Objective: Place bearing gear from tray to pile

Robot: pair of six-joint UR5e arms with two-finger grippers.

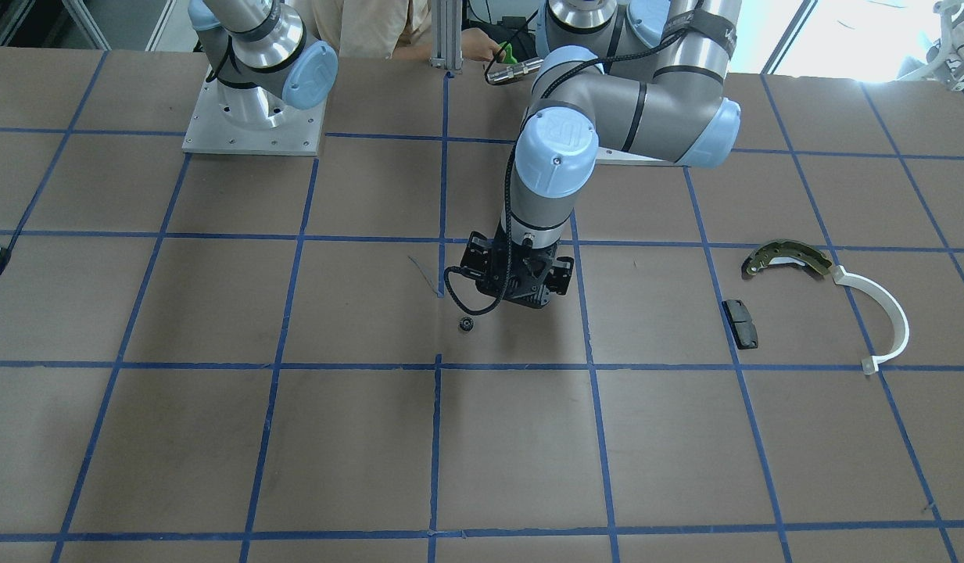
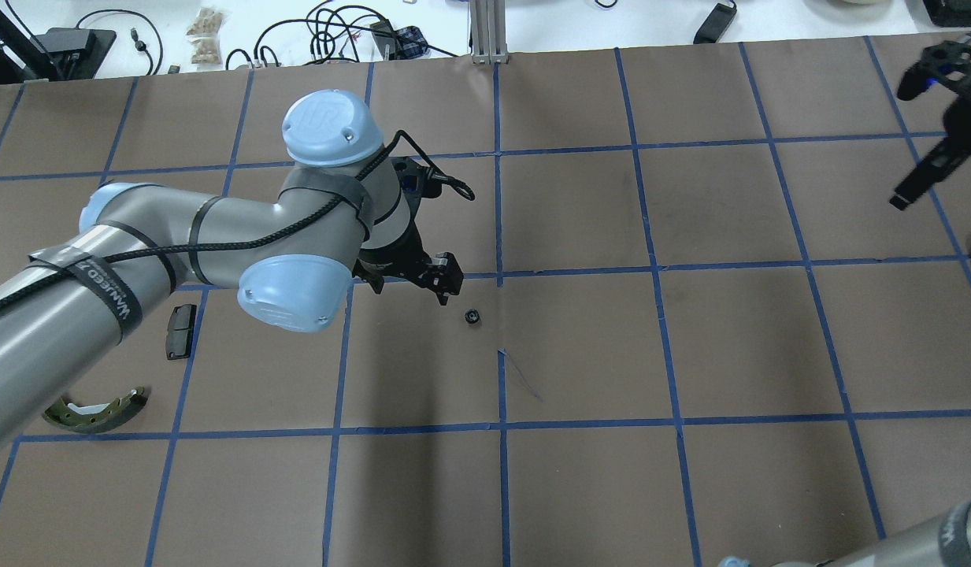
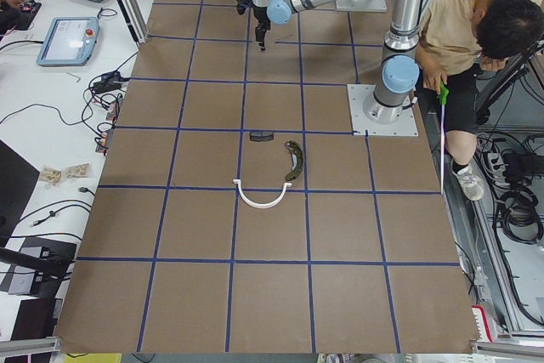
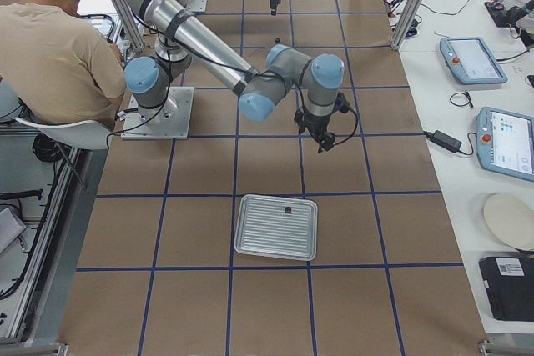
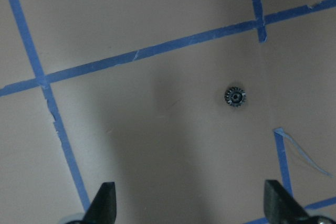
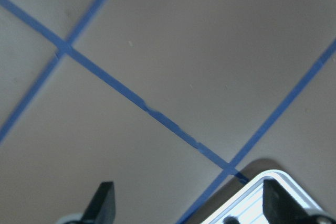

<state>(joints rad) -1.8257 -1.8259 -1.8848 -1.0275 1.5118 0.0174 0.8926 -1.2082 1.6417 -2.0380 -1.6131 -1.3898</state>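
Observation:
The bearing gear (image 1: 466, 323), a small dark toothed wheel, lies on the brown table near its middle, away from the tray. It also shows in the overhead view (image 2: 472, 317) and the left wrist view (image 5: 235, 96). My left gripper (image 5: 191, 208) is open and empty, hovering just beside and above the gear (image 1: 521, 291). The tray (image 4: 277, 227) lies on my right side, and its silvery corner shows in the right wrist view (image 6: 273, 192). My right gripper (image 6: 190, 208) is open and empty above the table beside the tray. The pile is a brake shoe (image 1: 786, 258), a white arc (image 1: 888, 313) and a dark pad (image 1: 740, 323).
A small dark part (image 4: 288, 208) lies in the tray. An operator (image 3: 476, 40) sits behind the arm bases. Blue tape lines grid the table. Cables and tablets lie on the white bench (image 2: 296, 31) beyond the table's far edge.

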